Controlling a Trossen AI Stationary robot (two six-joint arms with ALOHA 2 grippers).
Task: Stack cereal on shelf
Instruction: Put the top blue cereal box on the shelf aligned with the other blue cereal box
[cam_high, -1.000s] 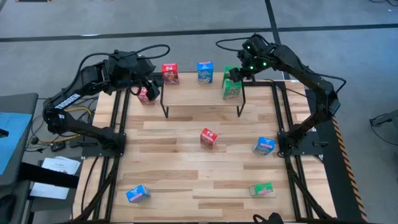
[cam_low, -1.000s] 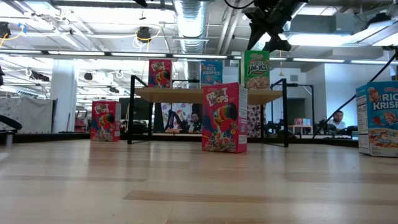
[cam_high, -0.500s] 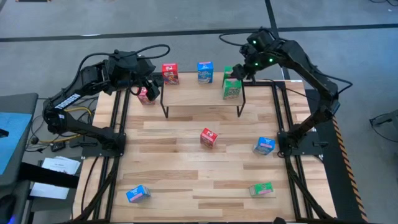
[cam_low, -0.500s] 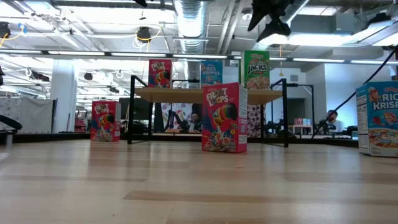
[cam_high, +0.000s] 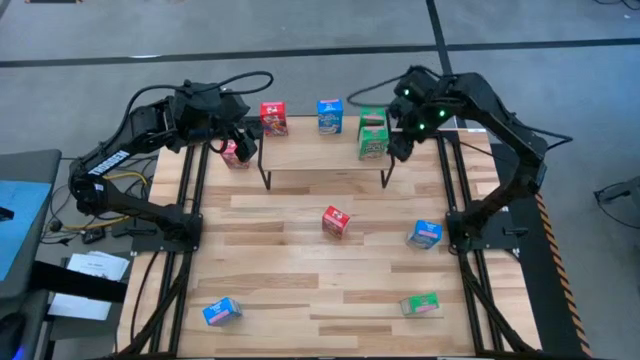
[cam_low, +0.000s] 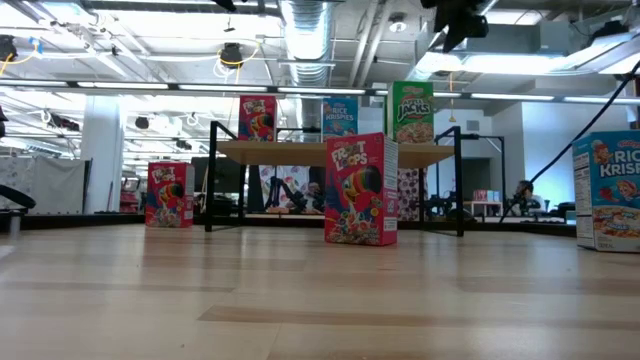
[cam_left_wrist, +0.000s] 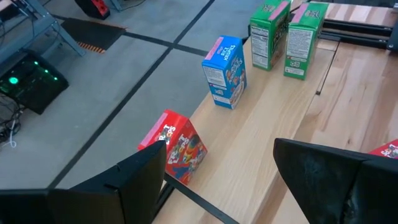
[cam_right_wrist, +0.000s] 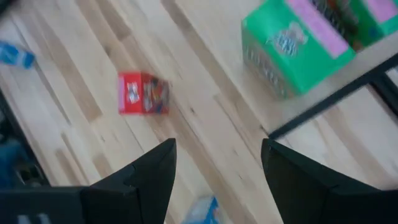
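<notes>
The wide slatted wooden surface (cam_high: 300, 270) carries the low light-wood shelf on black wire legs (cam_high: 325, 150) at its far edge. On that shelf stand a red (cam_high: 273, 117), a blue (cam_high: 330, 115) and two green cardboard cereal boxes (cam_high: 372, 138). The right hand (cam_high: 398, 140), released with fingers apart, hangs just beside the shelf's green boxes, and the left hand (cam_high: 240, 140), also spread and empty, sits by a red box (cam_high: 234, 153) at the shelf's other end.

An open-plan lab: exposed ceiling ducts (cam_low: 305, 40), strip lights, distant desks with seated people.
</notes>
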